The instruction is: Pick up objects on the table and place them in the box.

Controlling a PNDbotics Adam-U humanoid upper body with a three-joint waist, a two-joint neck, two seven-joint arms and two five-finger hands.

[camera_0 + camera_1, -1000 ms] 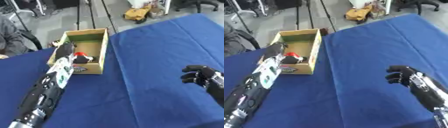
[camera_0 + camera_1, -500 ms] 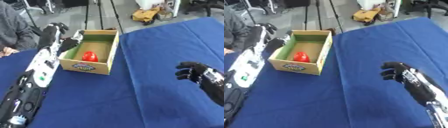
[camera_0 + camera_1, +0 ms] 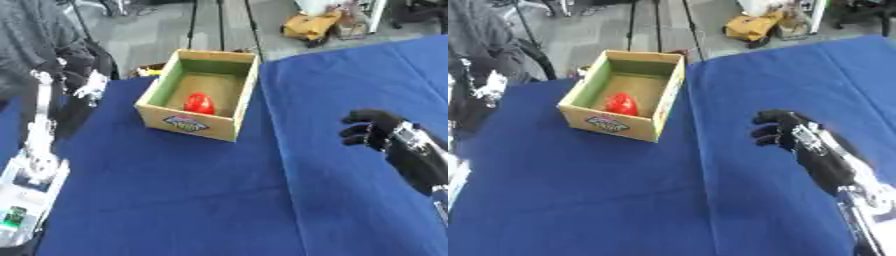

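Note:
A cardboard box (image 3: 236,102) with a green inside stands on the blue table (image 3: 219,200), back centre. In it lies a red rounded object (image 3: 199,103). My left hand (image 3: 77,74) is raised to the left of the box, clear of it and blurred against dark clothing; it looks open and holds nothing. The white and silver left forearm (image 3: 37,135) runs up from the lower left corner. My right hand (image 3: 779,131) hovers over the table right of the box, open with fingers loosely bent, holding nothing.
A person in dark clothes (image 3: 44,35) sits at the table's far left edge, just behind my left hand. Beyond the table are grey floor, stand legs and a yellow object (image 3: 311,25). Bare blue cloth lies around the box.
My left hand was down in the box a second ago; it has lifted out and swung left, leaving the red object inside. The view has shifted. The right hand has barely moved.

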